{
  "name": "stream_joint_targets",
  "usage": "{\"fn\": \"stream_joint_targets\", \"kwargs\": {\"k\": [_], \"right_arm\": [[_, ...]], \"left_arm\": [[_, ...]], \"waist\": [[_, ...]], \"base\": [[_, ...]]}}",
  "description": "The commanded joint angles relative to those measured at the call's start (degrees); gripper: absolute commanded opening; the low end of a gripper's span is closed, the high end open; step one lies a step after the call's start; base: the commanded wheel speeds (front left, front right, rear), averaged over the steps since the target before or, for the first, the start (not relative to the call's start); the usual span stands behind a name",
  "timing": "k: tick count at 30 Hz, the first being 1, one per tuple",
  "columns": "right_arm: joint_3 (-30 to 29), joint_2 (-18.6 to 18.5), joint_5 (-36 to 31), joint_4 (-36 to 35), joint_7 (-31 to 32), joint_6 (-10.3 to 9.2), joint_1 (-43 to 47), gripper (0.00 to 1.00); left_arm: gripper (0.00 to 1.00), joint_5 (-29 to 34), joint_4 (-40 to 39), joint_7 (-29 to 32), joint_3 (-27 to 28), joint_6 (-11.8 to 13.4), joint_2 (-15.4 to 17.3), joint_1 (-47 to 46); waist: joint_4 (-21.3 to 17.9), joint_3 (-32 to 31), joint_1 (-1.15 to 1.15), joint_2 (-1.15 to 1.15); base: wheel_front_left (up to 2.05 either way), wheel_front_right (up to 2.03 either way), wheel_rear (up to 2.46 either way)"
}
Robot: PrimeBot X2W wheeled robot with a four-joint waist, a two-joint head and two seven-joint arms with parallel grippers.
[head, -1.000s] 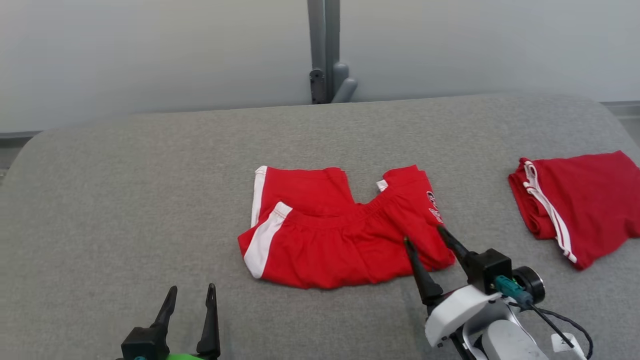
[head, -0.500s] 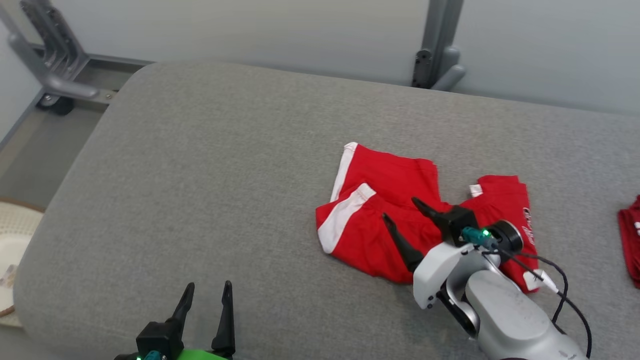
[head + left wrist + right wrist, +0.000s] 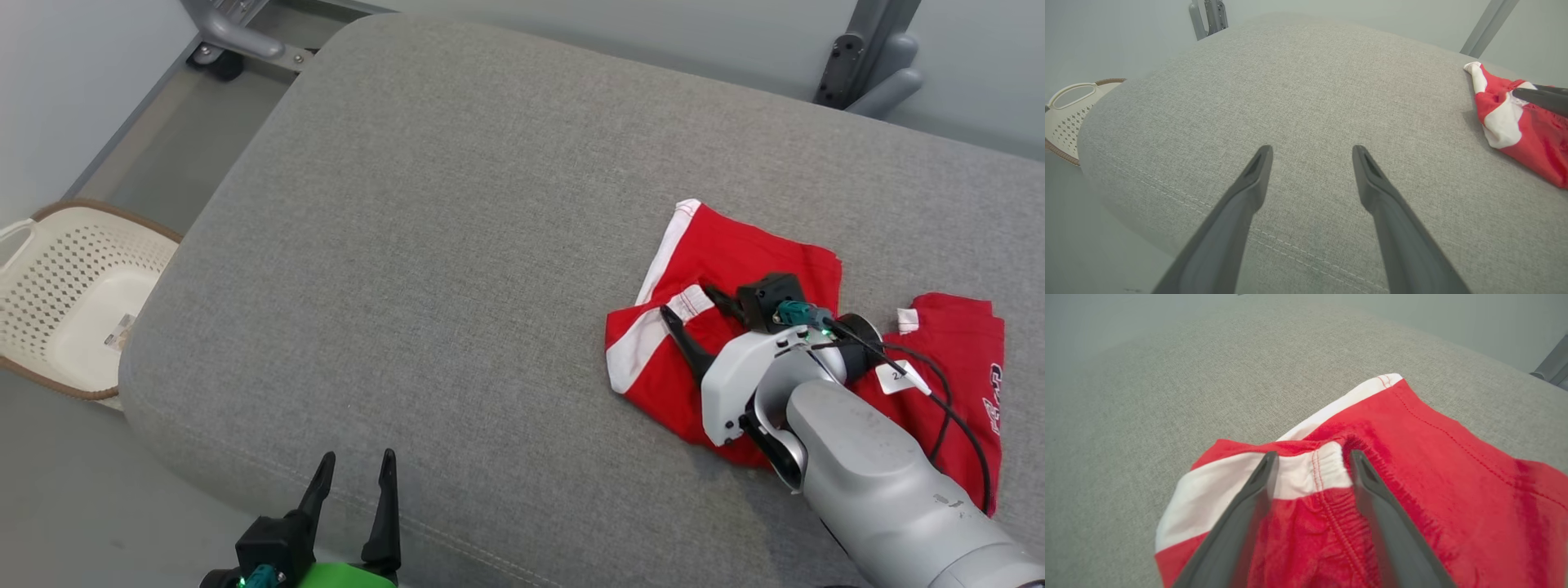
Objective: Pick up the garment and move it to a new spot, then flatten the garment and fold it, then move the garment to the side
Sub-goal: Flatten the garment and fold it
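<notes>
The garment (image 3: 727, 245) is a pair of red shorts with white side stripes, lying rumpled on the right of the grey padded table (image 3: 457, 204). My right gripper (image 3: 687, 300) is down on its left end, jaws apart. In the right wrist view the right gripper (image 3: 1313, 454) straddles the white waistband corner of the garment (image 3: 1445, 465), fingers pressing into the cloth. My left gripper (image 3: 359, 454) hovers open over the table's near edge, well left of the shorts, with nothing in it. The left wrist view shows the left gripper (image 3: 1312, 148) above bare cloth and the garment (image 3: 1519, 134) at far right.
A cream perforated basket (image 3: 49, 286) stands on the floor left of the table; its rim (image 3: 1069, 87) shows in the left wrist view too. Grey metal frame parts (image 3: 865, 57) stand behind the table's far edge, and a wheeled frame (image 3: 237, 33) at the far left.
The head camera has swung left and down. My right gripper has travelled from the shorts' right edge across to the left waistband corner and lowered onto it. The left gripper stays open.
</notes>
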Motion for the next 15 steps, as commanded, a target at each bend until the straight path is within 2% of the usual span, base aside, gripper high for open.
{"fn": "stream_joint_targets", "kwargs": {"k": [1, 3, 4, 5, 10, 15], "right_arm": [[0.5, -0.5, 0.9, 0.6, 0.3, -0.09, -0.4, 0.51], [1.7, -0.6, 2.0, 1.1, 0.5, -0.09, -0.8, 0.33], [2.3, -0.6, 2.7, 1.4, 0.5, -0.09, -1.0, 0.07], [3.0, -0.8, 3.1, 1.6, 0.5, -0.09, -1.1, 0.00], [5.0, -1.2, 5.4, 1.3, -0.9, -0.09, -2.4, 0.00], [6.0, -1.4, 6.5, -1.8, -2.9, -0.09, -4.6, 0.00]], "left_arm": [[1.00, -0.3, -0.2, 0.0, -0.2, 0.2, 0.0, -1.1], [1.00, 0.0, -0.5, 0.0, -0.5, 0.0, 0.0, -1.4], [1.00, 0.0, -0.5, 0.0, -0.5, 0.1, 0.0, -1.4], [1.00, 0.0, -0.6, 0.0, -0.4, 0.2, 0.1, -1.5], [1.00, 0.2, -0.7, 0.0, 0.0, 0.3, 0.1, -1.8], [1.00, 0.1, -0.4, 0.0, 0.1, -0.1, 0.1, -1.2]], "waist": [[1.0, 1.1, 0.00, 0.00], [0.6, 1.1, 0.00, 0.00], [0.4, 1.0, 0.00, 0.00], [0.2, 1.0, 0.00, 0.00], [-0.7, 0.6, 0.00, 0.00], [-1.5, -0.6, 0.00, 0.00]], "base": [[0.00, 0.00, 0.00], [0.00, 0.00, 0.00], [0.00, 0.00, 0.00], [0.00, 0.00, 0.00], [0.00, 0.00, 0.00], [0.00, 0.00, 0.00]]}}
